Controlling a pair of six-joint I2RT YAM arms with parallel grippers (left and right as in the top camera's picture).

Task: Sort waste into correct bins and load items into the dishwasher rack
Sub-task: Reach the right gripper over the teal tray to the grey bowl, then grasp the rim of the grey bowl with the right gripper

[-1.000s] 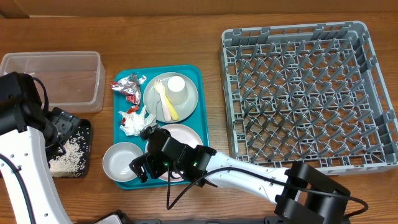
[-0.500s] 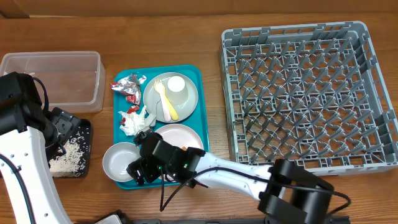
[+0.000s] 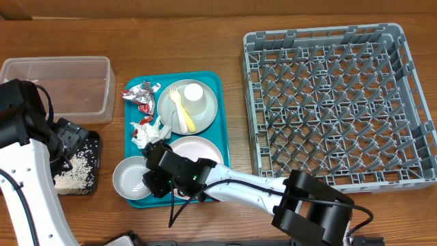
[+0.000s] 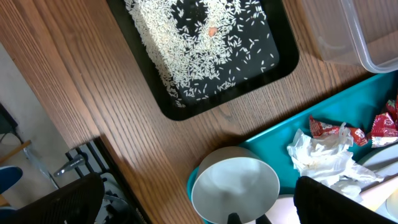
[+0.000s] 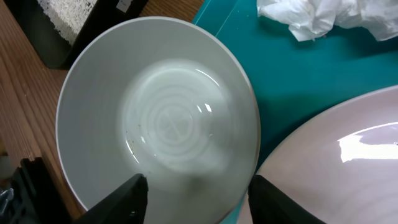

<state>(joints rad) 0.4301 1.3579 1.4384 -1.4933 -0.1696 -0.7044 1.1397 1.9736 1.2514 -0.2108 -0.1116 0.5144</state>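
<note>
The white bowl (image 3: 128,176) (image 5: 155,118) (image 4: 235,186) sits empty at the teal tray's front left corner. My right gripper (image 3: 154,183) (image 5: 202,196) is open, its fingers on either side of the bowl's near rim. The pink plate (image 3: 199,152) (image 5: 348,162) lies to the right of the bowl. The napkin (image 3: 147,132) (image 5: 329,15) and foil wrappers (image 3: 141,92) lie further back on the tray. The grey-green plate (image 3: 205,109) holds a cup (image 3: 193,93) and cutlery (image 3: 181,113). My left gripper (image 3: 72,140) (image 4: 196,190) is open and empty above the black tray (image 3: 94,160) (image 4: 186,106), which holds rice and an orange cube (image 4: 212,30).
The grey rack (image 3: 334,102) stands empty at the right. The clear tub (image 3: 58,89) stands at the back left, behind the black tray. The teal tray (image 3: 218,89) holds the dishes and waste. Bare wood lies between the teal tray and the rack.
My right gripper has moved down a little at the white bowl's rim. The left arm has not moved.
</note>
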